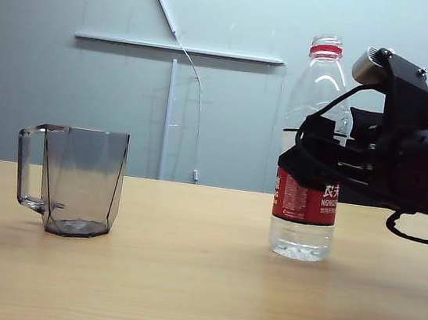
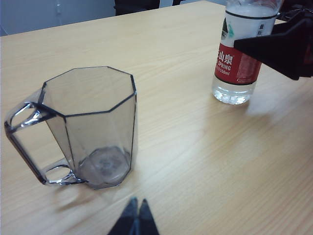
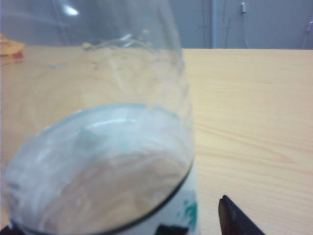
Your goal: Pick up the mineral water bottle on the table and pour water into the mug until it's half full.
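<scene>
Right gripper (image 1: 317, 154) stands wide around the mineral water bottle (image 1: 308, 180); I'd centre on the label, then squeeze gently. Left gripper (image 2: 135, 215) sits narrow near the mug (image 2: 90, 125).

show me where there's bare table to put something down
Bare table lies between the mug and the mineral water bottle, and across the front. It is crowded at the bottle, where the right claw reaches.

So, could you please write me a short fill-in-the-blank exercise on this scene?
1. The smoky-grey faceted transparent mug holds ____ water.
2. The clear plastic mineral water bottle has a ____ neck ring.
3. The right gripper, jaws open, is at the ____.
4. The left gripper is nearest the ____.

Missing: no; red; bottle; mug
</scene>
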Tool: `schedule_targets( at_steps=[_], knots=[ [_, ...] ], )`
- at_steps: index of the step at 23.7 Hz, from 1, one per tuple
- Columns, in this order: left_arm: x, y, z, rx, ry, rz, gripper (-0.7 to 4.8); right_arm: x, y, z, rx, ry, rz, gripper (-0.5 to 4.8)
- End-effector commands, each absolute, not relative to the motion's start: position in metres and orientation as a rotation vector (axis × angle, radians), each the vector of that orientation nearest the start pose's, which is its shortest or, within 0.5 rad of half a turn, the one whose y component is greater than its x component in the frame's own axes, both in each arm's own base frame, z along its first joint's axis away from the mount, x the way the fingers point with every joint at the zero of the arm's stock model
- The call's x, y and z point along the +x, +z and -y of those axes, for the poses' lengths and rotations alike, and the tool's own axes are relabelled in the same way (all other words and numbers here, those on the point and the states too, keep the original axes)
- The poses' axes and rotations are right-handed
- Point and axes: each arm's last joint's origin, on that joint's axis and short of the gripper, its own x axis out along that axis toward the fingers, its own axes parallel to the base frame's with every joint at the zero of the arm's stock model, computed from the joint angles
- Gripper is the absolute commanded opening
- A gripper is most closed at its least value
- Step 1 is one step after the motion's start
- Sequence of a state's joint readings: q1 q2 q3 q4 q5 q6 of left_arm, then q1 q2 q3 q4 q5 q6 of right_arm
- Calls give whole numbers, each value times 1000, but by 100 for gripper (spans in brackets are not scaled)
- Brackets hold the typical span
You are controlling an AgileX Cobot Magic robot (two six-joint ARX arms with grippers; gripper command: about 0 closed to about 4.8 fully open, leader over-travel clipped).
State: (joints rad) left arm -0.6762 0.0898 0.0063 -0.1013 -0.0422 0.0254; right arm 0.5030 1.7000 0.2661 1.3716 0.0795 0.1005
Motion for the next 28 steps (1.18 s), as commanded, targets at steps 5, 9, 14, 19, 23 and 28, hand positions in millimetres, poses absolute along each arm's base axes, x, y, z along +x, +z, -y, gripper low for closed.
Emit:
schedule_targets(
  at_steps=[5, 9, 14, 19, 23, 28],
  knots=[
    [80, 150, 63, 84, -636, -158, -2, 224, 131, -121, 87, 429, -76, 479],
    [80, 150, 63, 84, -636, -159, -2, 227, 132, -123, 84, 428, -84, 473],
    [80, 151, 62, 82, -636, -154, -2, 227, 132, -123, 85, 428, -83, 354],
    [78, 154, 61, 69, -636, -119, -2, 227, 132, -123, 84, 424, -83, 277],
    [80, 154, 58, 66, -600, -118, -2, 227, 135, -123, 73, 435, -49, 277],
    [87, 155, 46, 54, -463, -110, -2, 230, 157, -136, -115, 494, -4, 273]
  ],
)
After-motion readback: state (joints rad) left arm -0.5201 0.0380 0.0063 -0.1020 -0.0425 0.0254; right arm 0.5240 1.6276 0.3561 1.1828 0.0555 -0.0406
